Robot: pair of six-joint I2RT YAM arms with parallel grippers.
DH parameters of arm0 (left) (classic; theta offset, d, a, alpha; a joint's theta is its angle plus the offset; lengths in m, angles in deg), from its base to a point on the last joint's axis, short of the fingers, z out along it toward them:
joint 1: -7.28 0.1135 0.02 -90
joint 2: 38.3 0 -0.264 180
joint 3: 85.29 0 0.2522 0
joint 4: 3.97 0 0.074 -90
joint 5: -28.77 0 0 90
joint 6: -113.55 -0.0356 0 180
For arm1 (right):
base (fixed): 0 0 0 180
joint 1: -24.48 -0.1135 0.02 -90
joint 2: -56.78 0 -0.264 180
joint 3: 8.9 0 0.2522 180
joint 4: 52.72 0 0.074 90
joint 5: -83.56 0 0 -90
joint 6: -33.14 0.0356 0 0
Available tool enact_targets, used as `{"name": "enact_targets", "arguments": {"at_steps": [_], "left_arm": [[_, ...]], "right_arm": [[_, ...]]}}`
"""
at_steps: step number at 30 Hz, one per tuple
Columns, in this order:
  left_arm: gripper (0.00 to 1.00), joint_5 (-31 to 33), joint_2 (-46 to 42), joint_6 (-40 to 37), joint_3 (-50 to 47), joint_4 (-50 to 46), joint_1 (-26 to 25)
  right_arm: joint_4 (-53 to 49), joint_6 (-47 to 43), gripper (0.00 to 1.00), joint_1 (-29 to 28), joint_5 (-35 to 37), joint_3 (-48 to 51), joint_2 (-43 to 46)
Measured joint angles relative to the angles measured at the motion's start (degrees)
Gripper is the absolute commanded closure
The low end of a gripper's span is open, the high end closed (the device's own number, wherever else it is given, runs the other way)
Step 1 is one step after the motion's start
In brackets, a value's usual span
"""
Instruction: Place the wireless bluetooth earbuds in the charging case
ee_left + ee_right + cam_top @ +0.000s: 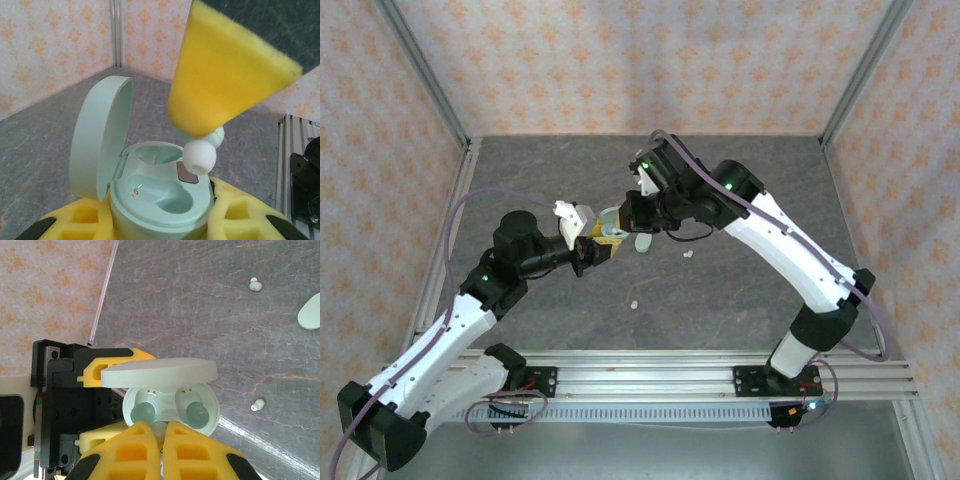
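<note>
The left gripper (592, 245) is partly closed around the base of the open case (160, 197), holding it off the table (200, 300) with the lid (100, 140) standing upright on its far-left side. The right gripper (161, 445) is closed tight on one earbud (199, 156), which hangs just above the case's right rim with its white round tip pointing down and outward. Both wells (170, 412) look empty. Two loose earbuds (255, 285) (258, 404) lie on the table, well apart, near a second case (311, 315). The step in hand appears to be seating this earbud. To do it well, the right arm should likely shift the bud inward until it sits over the nearer well, turn it so its shape matches the hollow, then lower straight down and let go only once it rests inside. The left arm should hold the case level, and the right fingers must stay clear of the lid.
</note>
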Motion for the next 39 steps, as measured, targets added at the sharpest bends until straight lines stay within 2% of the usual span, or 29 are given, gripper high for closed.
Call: {"name": "enact_targets", "arguments": {"at_steps": [19, 39], "left_arm": [[0.78, 0.28, 0.00, -0.04, 0.00, -0.44, 0.00], [0.78, 1.27, 0.00, -0.44, 0.00, -1.46, 0.00]], "right_arm": [[-1.68, -1.11, 0.91, -0.98, 0.02, -3.15, -3.72], [-2.56, -1.81, 0.78, -1.01, -0.22, -5.64, -6.36]]}}
